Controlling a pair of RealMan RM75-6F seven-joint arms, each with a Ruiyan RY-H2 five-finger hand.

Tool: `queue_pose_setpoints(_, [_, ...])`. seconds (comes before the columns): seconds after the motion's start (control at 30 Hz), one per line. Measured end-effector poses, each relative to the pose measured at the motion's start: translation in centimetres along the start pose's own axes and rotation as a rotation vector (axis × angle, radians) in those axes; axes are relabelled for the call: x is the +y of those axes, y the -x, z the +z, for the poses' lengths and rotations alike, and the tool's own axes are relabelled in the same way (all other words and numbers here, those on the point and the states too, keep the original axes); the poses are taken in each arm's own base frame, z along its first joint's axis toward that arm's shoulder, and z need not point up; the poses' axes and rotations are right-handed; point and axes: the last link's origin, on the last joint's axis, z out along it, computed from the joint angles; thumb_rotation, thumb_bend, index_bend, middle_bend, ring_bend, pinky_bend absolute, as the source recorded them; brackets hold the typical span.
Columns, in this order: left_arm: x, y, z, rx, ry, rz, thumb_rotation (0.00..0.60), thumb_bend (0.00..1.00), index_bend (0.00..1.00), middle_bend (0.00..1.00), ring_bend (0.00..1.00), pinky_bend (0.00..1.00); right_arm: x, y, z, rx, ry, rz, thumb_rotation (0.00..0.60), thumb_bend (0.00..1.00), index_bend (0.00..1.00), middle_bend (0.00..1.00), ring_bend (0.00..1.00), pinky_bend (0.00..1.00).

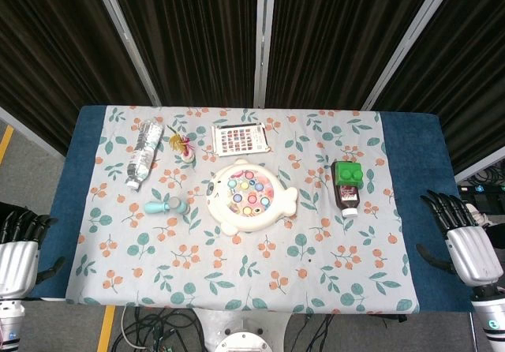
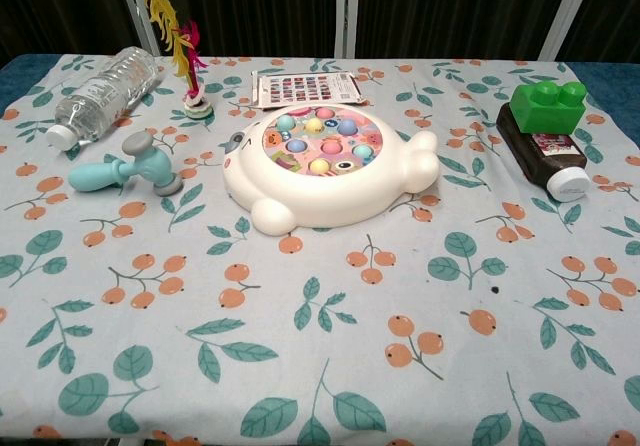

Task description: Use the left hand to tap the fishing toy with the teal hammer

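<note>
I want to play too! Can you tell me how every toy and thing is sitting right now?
teal hammer: lying flat, untouched
fishing toy: flat on cloth, face up
water bottle: on its side, capped
brown bottle: on its side, green block on top
left hand: open, holding nothing
right hand: open, holding nothing

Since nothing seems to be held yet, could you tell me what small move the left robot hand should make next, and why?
Probably reach the left robot hand toward the hammer and grasp its handle. The hand sits empty at the table's near left edge, apart from everything, and the hammer lies on its side just left of the toy, untouched. Tapping needs the hammer in hand first.
</note>
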Motion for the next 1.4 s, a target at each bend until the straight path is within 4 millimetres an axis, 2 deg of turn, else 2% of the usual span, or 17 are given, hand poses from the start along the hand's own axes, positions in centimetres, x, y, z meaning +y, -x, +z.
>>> queue_pose_setpoints(0.3, [0.3,-0.1,0.1,0.008,0.015,0.002,0.6,0.17,0.22,0.2,0.08,0.02,0.1,0.0,-0.4,0.004,0.004,0.004,0.6,0.18,0.0,0.05,0.0,0.0])
queue_pose_setpoints(0.47, [1.3,-0.2,1.2,0.023,0.048,-0.004,0.6,0.16,0.23,0.2,0.08,0.02,0.1,0.0,-0.7,0.011,-0.001,0.013,0.6,0.18,0.0,0.05,0.0,0.0])
queue_pose_setpoints(0.57, [2.5,-0.1,2.5,0.016,0.107,-0.012,0.6,0.16,0.23,0.2,0.08,0.02,0.0,-0.1,-0.7,0.014,-0.018,0.011,0.6,0.18,0.0,0.05,0.0,0.0])
queue_pose_setpoints(0.77, [6.3,0.2,6.2,-0.009,0.258,-0.052,0.6,0.16,0.25,0.21,0.08,0.05,-0.4,-1.0,-0.5,0.057,-0.047,-0.031,0.6,0.18,0.0,0.05,0.0,0.0])
queue_pose_setpoints(0.93, [9.6,1.2,9.4,-0.107,0.347,-0.097,0.6,0.19,0.25,0.21,0.08,0.05,-0.7,-2.1,-0.6,0.09,-0.054,-0.068,0.6,0.18,0.0,0.05,0.0,0.0])
queue_pose_setpoints(1.1, [12.3,2.7,12.2,-0.223,0.355,-0.139,0.6,0.23,0.25,0.22,0.08,0.05,-0.7,-2.6,-0.6,0.115,-0.05,-0.07,0.6,0.18,0.0,0.05,0.0,0.0])
queue_pose_setpoints(1.23, [13.7,4.1,13.4,-0.282,0.335,-0.165,0.6,0.22,0.25,0.22,0.08,0.06,-0.6,-2.3,-0.4,0.107,-0.047,-0.058,0.6,0.18,0.0,0.05,0.0,0.0])
queue_pose_setpoints(1.4, [15.1,5.6,14.1,-0.327,0.314,-0.185,0.6,0.22,0.26,0.24,0.11,0.1,-0.4,-2.1,-0.3,0.1,-0.044,-0.05,0.6,0.18,0.0,0.05,0.0,0.0])
